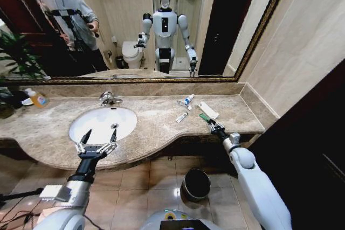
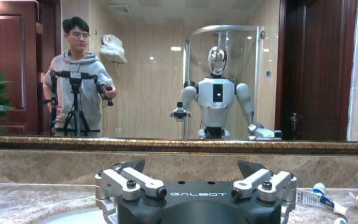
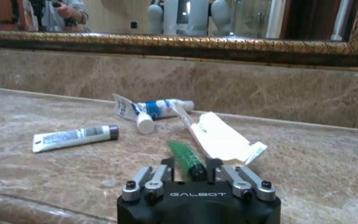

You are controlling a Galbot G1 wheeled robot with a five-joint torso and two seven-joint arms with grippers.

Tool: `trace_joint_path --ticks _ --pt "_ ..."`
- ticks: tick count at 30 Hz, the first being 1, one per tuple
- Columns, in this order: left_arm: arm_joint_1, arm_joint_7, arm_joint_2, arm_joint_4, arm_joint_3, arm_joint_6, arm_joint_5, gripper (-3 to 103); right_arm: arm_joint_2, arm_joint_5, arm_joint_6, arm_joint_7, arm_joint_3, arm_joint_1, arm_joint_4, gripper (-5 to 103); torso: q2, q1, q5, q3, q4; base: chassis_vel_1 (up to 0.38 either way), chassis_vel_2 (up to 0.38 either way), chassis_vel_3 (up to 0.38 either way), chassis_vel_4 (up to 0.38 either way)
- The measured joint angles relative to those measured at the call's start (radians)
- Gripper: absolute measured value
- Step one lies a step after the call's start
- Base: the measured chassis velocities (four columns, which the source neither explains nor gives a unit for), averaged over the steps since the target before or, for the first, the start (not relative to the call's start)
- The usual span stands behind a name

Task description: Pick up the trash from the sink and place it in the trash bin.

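**Green piece between my right claw's fingers**

Beige marble bench point(image 1: 156, 127) runs under a wide mirror. My right claw point(image 3: 195, 171) sits slightly open around the end of the short green piece point(image 3: 185, 158), near the white packet point(image 3: 219, 137) and tubes point(image 3: 73, 137). My left claw point(image 1: 97, 143) hovers wide open over the sink point(image 1: 102, 122), holding nothing. On the floor below stands the trash bin point(image 1: 195, 184).

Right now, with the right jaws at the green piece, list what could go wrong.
1. The right gripper has only the end of the green piece between its jaws, so it might slip on lifting.
2. The white packet lies against the green piece and could be dragged off the counter.
3. The trash bin sits on the floor below the counter edge; a drop may miss it.
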Motion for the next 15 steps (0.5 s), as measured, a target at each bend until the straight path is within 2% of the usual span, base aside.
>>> trace_joint_path --ticks 1,2,3,6,13,15 --pt "0.000 0.000 0.000 0.000 0.000 0.000 0.000 100 -0.001 0.000 -0.001 -0.002 0.000 0.003 -0.006 38 0.000 0.000 0.0002 0.000 0.0000 0.000 0.000 0.000 0.000" --pt "0.000 0.000 0.000 0.000 0.000 0.000 0.000 100 -0.001 0.000 -0.001 -0.002 0.000 0.003 -0.006 38 0.000 0.000 0.0002 0.000 0.0000 0.000 0.000 0.000 0.000" --pt "0.000 0.000 0.000 0.000 0.000 0.000 0.000 100 -0.002 0.000 -0.001 -0.003 0.000 0.004 -0.009 44 0.000 0.000 0.0002 0.000 0.0000 0.000 0.000 0.000 0.000" --pt "0.000 0.000 0.000 0.000 0.000 0.000 0.000 100 -0.005 0.000 -0.002 -0.012 0.000 0.008 -0.023 33 0.000 0.000 0.0002 0.000 0.0000 0.000 0.000 0.000 0.000" --pt "0.000 0.000 0.000 0.000 0.000 0.000 0.000 100 -0.005 -0.002 0.001 -0.016 0.000 0.016 -0.038 20 0.000 0.000 0.0001 0.000 0.0000 0.000 0.000 0.000 0.000" --pt "0.000 0.000 0.000 0.000 0.000 0.000 0.000 100 -0.005 -0.002 0.003 -0.016 0.000 0.016 -0.039 20 0.000 0.000 0.0001 0.000 0.0000 0.000 0.000 0.000 0.000"
